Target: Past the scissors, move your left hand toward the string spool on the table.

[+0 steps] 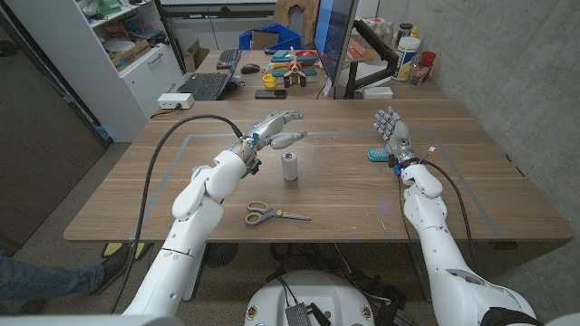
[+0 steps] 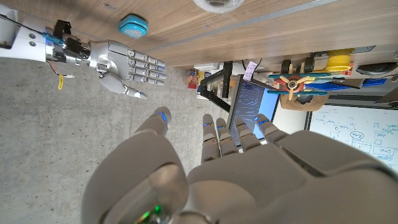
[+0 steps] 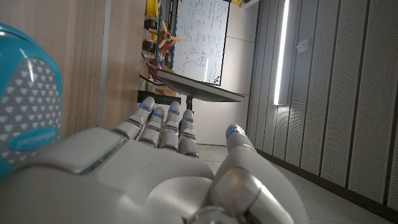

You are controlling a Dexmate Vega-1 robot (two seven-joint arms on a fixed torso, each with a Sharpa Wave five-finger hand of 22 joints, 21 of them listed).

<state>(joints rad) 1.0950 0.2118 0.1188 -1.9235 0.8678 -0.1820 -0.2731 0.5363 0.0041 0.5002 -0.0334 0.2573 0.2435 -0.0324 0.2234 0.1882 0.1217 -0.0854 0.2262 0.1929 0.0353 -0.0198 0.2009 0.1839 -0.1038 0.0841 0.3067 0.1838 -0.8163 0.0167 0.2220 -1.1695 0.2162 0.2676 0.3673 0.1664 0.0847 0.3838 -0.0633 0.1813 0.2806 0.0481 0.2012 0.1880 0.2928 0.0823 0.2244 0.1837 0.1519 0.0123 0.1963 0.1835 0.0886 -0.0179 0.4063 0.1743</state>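
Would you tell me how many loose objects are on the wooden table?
3: string spool mid-table by the left hand; scissors nearer the front edge; teal object beside the right hand.

text: none legible | whiteboard (image 3: 198,38) writing too small (blurred)

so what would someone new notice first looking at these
Probably the left hand, open and raised over the middle of the wooden table, just beyond the small white string spool. Nearer the robot lie the scissors, and the right hand stands open beside a small blue object.
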